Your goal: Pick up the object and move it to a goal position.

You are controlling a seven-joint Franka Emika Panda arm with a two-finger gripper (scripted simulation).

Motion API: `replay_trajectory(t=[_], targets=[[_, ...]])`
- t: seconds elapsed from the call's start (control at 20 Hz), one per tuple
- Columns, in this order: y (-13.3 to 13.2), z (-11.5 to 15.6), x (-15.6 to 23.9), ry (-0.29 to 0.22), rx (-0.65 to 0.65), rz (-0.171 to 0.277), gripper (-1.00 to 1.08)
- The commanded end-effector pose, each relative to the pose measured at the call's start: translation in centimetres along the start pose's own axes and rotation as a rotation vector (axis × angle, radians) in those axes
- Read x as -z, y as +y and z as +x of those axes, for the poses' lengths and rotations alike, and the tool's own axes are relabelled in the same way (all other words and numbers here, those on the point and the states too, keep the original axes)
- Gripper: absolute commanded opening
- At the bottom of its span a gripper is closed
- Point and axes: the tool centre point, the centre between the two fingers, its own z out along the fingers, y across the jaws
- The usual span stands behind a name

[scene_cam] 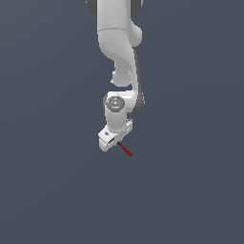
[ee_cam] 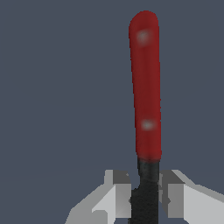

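Observation:
The object is a tool with a long red handle and a black part that runs on past the fingers. In the exterior view its red part sticks out from under the gripper (scene_cam: 116,142) toward the exterior view's right. In the wrist view the red part (ee_cam: 145,87) stands large in front of the camera and the black part (ee_cam: 145,192) sits between the two grey fingers (ee_cam: 114,197). The gripper (ee_cam: 145,197) is shut on the black part. The fingers press against the tool on both sides.
The white arm (scene_cam: 119,43) comes down from the top of the exterior view. The plain dark grey ground (scene_cam: 57,181) fills the rest of both views. No other object shows.

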Motion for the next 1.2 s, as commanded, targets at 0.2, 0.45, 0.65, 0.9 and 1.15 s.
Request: replay_trajectory(t=[0.2,0.45,0.65,0.9,1.15], targets=[[-1.3,2.1,1.9,0.001,0.001,0.000,-1.00],[-3.2,5.4,5.0,0.000,0.000,0.000,-1.00],[-5.0,8.6,7.9,0.000,-0.001,0.000,-1.00],[-6.5,11.4,10.5,0.000,-0.002,0.000,-1.00],[-7.2,12.9,11.7,0.000,-0.002,0.000,-1.00]])
